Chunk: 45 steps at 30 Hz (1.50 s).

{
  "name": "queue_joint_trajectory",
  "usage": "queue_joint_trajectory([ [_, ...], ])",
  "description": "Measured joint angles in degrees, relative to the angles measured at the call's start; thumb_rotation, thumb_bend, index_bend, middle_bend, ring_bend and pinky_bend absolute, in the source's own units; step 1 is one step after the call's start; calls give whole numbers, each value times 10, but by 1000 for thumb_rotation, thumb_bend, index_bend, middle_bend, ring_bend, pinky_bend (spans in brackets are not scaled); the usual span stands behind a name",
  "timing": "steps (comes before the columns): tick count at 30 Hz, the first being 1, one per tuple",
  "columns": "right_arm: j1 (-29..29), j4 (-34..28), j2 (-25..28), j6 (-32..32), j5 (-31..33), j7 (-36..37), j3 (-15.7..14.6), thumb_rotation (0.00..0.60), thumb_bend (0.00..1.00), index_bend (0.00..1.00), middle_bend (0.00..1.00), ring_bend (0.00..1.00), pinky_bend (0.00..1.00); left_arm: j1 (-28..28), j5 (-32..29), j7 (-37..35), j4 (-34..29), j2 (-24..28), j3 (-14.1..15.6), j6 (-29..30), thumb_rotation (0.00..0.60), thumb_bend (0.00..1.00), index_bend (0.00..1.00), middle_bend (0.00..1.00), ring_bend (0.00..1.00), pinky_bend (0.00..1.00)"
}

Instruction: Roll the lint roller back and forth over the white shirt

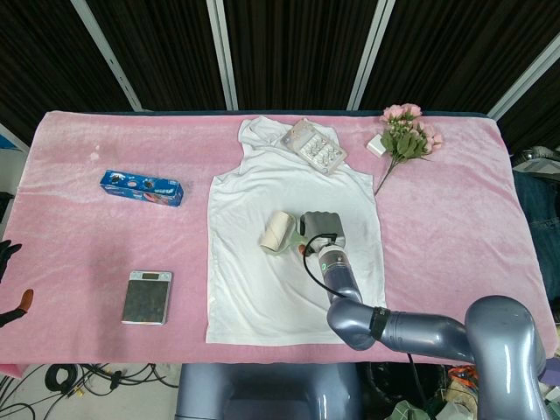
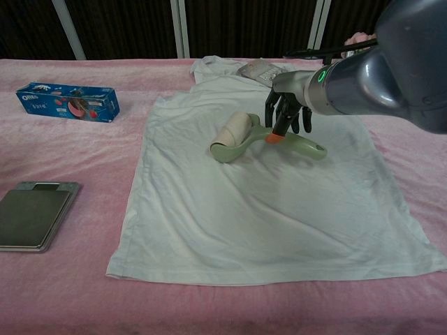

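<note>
The white shirt (image 1: pixel 262 289) (image 2: pixel 265 209) lies flat in the middle of the pink table. A green lint roller (image 2: pixel 260 137) with a pale roll (image 1: pixel 276 232) rests on the shirt's upper middle. My right hand (image 2: pixel 288 112) (image 1: pixel 322 226) grips the roller's green handle, fingers curled over it. The handle's end (image 2: pixel 314 150) sticks out to the right. Only the fingers of my left hand (image 1: pixel 7 251) show at the head view's far left edge; it is open.
A blister pack (image 1: pixel 313 146) (image 2: pixel 269 72) lies on the shirt's collar area. A blue cookie box (image 1: pixel 142 186) (image 2: pixel 68 102) and a grey scale (image 1: pixel 147 297) (image 2: pixel 31 215) sit to the left. Pink flowers (image 1: pixel 404 133) stand at the back right.
</note>
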Motion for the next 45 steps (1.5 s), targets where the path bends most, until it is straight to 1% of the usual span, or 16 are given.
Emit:
queue_joint_trajectory([
  [6,28,43,-34,-11,17,-10,11,600,564,697,653,622,610,-1,-1,0,-1,1,-1,-1,600,394,134,62,41,77],
  [10,37,68,-56,-18,11,-3,19,600,564,698,653,622,610,-2,-1,-1,-1,2,-2,-2,600,394,134,62,41,77],
  [17,41,85,-70,-21,2,8,24,600,564,700,654,623,610,-2,0,-1,-1,2,0,-3,600,394,133,62,41,78],
  [25,34,64,-48,-7,9,-5,16,600,566,699,654,623,610,-2,0,4,-1,0,1,-4,600,394,134,62,42,78],
  [34,18,27,-17,6,39,-34,-6,600,566,699,654,623,610,-1,1,7,0,-1,3,-2,600,394,133,62,41,77],
  [45,-7,-14,19,15,32,-30,-23,600,566,699,655,623,610,-1,-1,7,0,-1,2,-2,600,394,133,62,41,77],
])
